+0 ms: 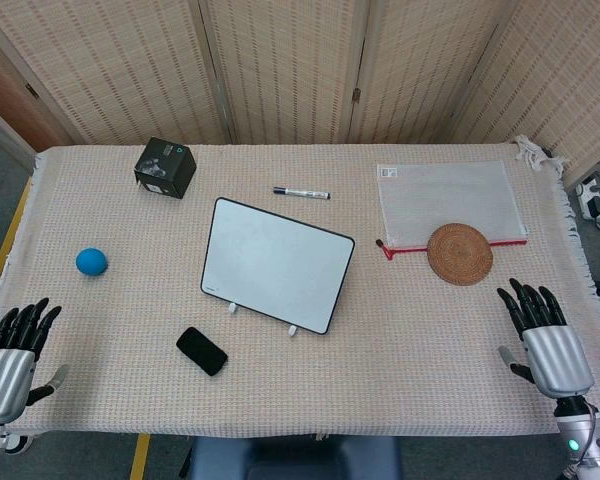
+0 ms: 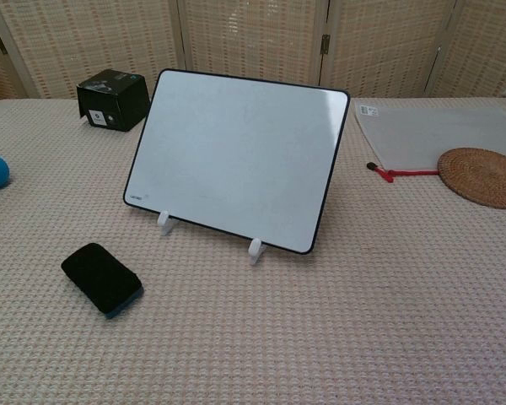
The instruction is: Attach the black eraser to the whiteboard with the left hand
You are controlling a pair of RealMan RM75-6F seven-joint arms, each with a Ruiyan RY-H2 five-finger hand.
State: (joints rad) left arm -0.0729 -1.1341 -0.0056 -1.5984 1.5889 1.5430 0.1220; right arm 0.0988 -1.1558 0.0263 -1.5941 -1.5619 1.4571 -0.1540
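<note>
Black and flat, the eraser [image 1: 201,350] is lying on the woven tablecloth [image 1: 400,330], just in front of the whiteboard [image 1: 276,263] and toward its left corner; nothing is touching it. At the left edge the left hand [image 1: 12,352] is hovering with its fingers spread apart and holding nothing, well apart from the eraser. For a good grasp, this hand probably needs to come from above and pinch the eraser by its long sides, because it is low and has little height. The whiteboard is leaning back on two small white feet, so a gentle push seems wiser, or it may tip. At the right edge the right hand [image 1: 544,335] is also spreading its fingers, empty.
</note>
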